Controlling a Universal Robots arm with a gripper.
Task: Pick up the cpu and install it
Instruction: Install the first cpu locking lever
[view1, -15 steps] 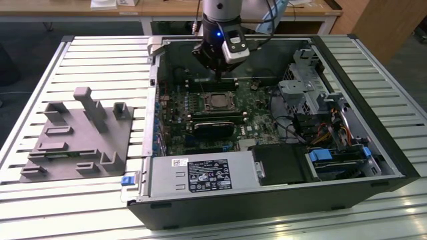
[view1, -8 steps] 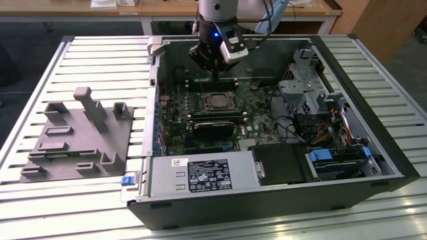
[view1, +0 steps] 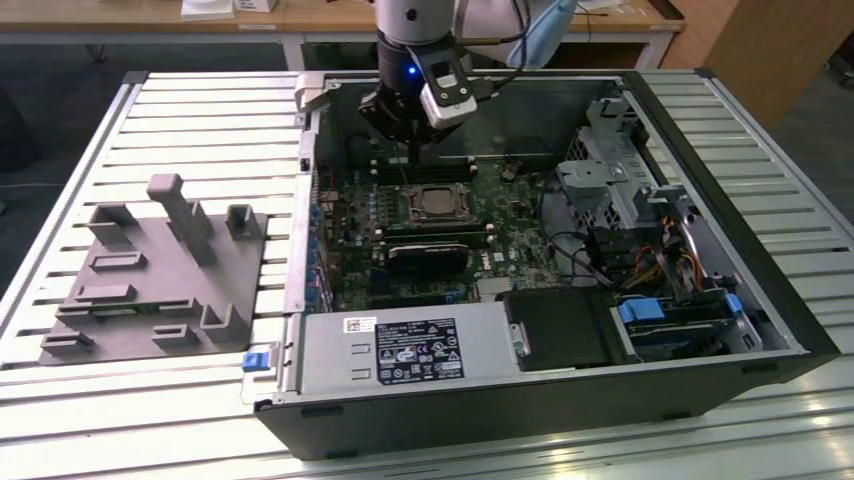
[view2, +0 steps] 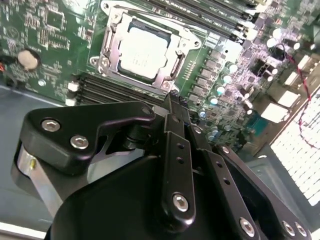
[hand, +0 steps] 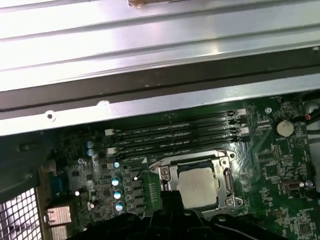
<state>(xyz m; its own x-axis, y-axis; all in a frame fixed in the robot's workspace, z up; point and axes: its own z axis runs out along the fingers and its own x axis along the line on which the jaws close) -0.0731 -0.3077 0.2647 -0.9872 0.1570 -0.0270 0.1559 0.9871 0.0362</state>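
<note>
So the cpu (view1: 437, 203) is sitting flat in the socket (view1: 438, 186) on the motherboard (view1: 521, 240), silvery metal top facing up, with the dark metal frame all around it. It's square, so there's no real long axis to speak of; its edges run parallel to the socket frame and to the memory slots (hand: 175, 135) next to it. You can see it in both wrist views too, pale lid up and lying level, not tilted (view2: 141, 51) (hand: 198, 186). The pincer (view1: 416, 150) hangs over the board inside the open computer case (view1: 747, 300), just past the socket on the far side in the exterior view, apart from the chip and not touching it. In the second wrist view its black fingers (view2: 176, 150) look pressed together with nothing between them, so it's closed and empty. The case lies on its side on a slatted table (view1: 200, 110), with the power supply (view1: 400, 355) at the near edge and drive cages (view1: 627, 180) with cables at the exterior view's right. Off to the exterior view's left, right beside the case, there's a grey plastic tray (view1: 154, 290) with upright blocks on the table. A round coin battery (hand: 284, 128) sits on the board near the slots.
</note>
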